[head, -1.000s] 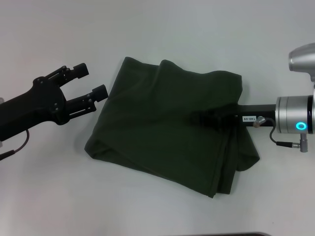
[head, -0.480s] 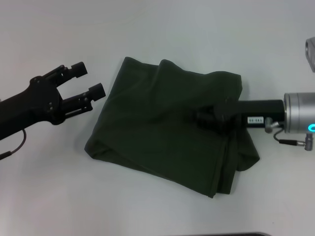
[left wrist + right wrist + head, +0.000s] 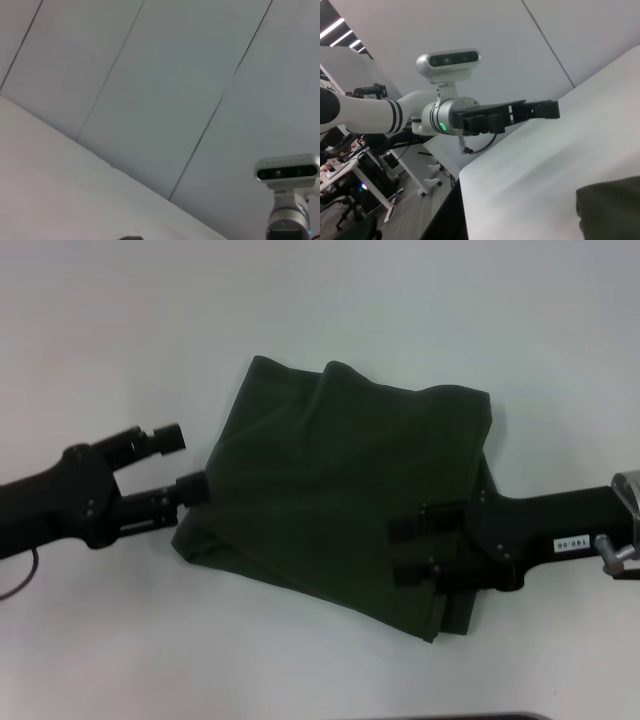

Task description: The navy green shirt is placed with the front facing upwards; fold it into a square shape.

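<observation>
Where the white table (image 3: 90,330) fills the head view, the navy green shirt (image 3: 340,490) is laid folded at frame centre, a rumpled near-square. At lower right, the right gripper (image 3: 417,550) is set over the shirt's edge, fingers parted with nothing held. At centre left, the left gripper (image 3: 183,462) is spread wide, its lower finger well above the shirt's left edge.
</observation>
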Robot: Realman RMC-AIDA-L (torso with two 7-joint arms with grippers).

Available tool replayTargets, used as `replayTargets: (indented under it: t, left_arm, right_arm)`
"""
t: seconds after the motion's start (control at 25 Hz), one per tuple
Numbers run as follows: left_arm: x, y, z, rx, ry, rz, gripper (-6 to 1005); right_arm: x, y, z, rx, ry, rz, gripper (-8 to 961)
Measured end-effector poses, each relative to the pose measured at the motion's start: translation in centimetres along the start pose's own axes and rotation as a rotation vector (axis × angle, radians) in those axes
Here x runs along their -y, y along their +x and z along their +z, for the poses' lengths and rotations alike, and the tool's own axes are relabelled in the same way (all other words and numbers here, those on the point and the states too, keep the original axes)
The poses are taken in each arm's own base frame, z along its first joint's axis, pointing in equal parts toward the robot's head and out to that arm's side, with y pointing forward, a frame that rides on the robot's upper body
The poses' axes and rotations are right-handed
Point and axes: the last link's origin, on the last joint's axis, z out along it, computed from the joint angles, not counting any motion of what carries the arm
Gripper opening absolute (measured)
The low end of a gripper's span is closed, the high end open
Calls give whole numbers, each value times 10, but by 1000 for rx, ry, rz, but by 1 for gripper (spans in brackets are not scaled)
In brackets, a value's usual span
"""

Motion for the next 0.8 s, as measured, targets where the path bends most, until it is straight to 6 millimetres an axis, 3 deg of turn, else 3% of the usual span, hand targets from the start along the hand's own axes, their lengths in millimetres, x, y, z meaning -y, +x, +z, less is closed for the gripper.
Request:
replayTargets:
  t: [0.48, 0.8]
  left_arm:
    - [-9, -7, -1, 14, -35, -78, 875]
    - [-8, -7, 0, 39, -48, -106, 877]
  right_arm:
    - [-6, 16, -10, -48, -8, 45, 842]
    - [-7, 18, -15, -31, 4, 54, 899]
